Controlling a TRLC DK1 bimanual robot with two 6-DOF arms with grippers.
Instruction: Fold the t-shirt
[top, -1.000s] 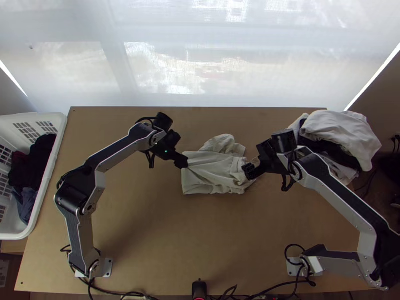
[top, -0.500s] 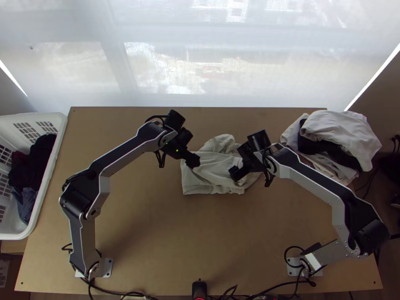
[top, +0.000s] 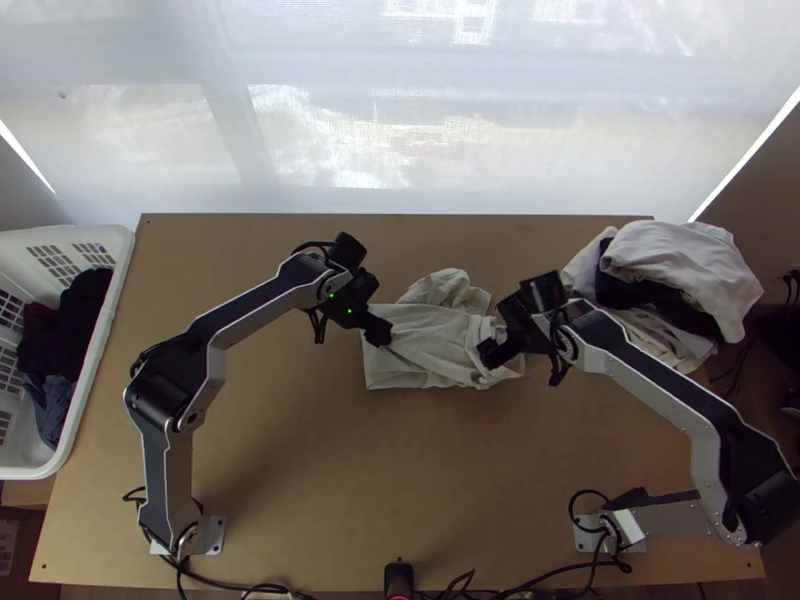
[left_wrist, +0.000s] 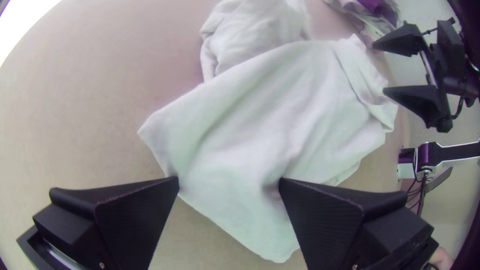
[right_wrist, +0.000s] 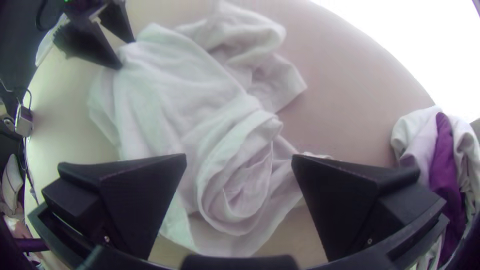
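With both jaws spread over the rumpled t-shirt (top: 432, 335) — probably straightening before fold; next, to pinch it beneath them, pull flat.

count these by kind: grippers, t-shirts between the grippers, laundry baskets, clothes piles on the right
Grippers: 2 (left gripper, right gripper)
T-shirt: 1
Laundry basket: 1
Clothes pile: 1
Total: 5

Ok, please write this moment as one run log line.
white cloth t-shirt: partly bunched on light wooden table | left black pincer: open over it | right black pincer: open over it
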